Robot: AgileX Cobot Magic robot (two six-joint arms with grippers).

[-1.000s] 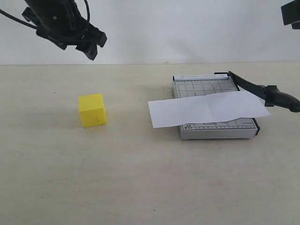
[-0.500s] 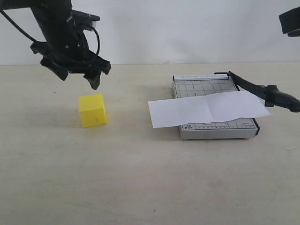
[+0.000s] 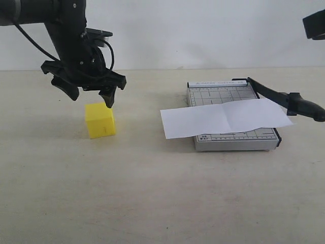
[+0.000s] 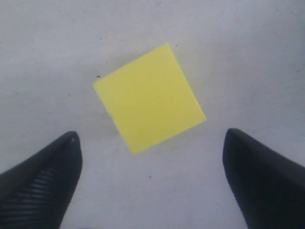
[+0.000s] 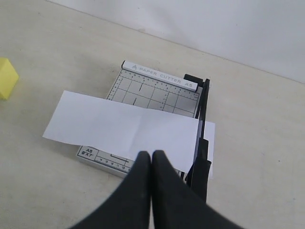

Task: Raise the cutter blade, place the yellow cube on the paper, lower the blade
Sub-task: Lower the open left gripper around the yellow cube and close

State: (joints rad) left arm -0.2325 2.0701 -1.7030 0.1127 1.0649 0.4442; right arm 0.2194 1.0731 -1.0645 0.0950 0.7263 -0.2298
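The yellow cube [image 3: 100, 120] rests on the table at the left. My left gripper [image 3: 87, 96] hangs just above it, open, fingertips level with the cube's top. From the left wrist the cube [image 4: 149, 98] lies ahead of the gap in my left gripper [image 4: 150, 138], between the two spread fingers [image 4: 50, 176]. The paper [image 3: 226, 118] lies across the grey cutter board [image 3: 233, 140]. The cutter blade [image 3: 284, 97] is raised a little above the board's right edge. My right gripper [image 5: 151, 155] is shut, empty, high over the paper [image 5: 128, 129] and blade [image 5: 202, 143].
Only a corner of the right arm [image 3: 315, 23] shows at the top right of the exterior view. Bare beige table [image 3: 152, 193] spreads between cube and cutter board and toward the front. A white wall stands behind.
My left gripper has come down and slightly right, from well above the table to just over the cube. Cube, paper and blade have not moved; the right arm has come down slightly.
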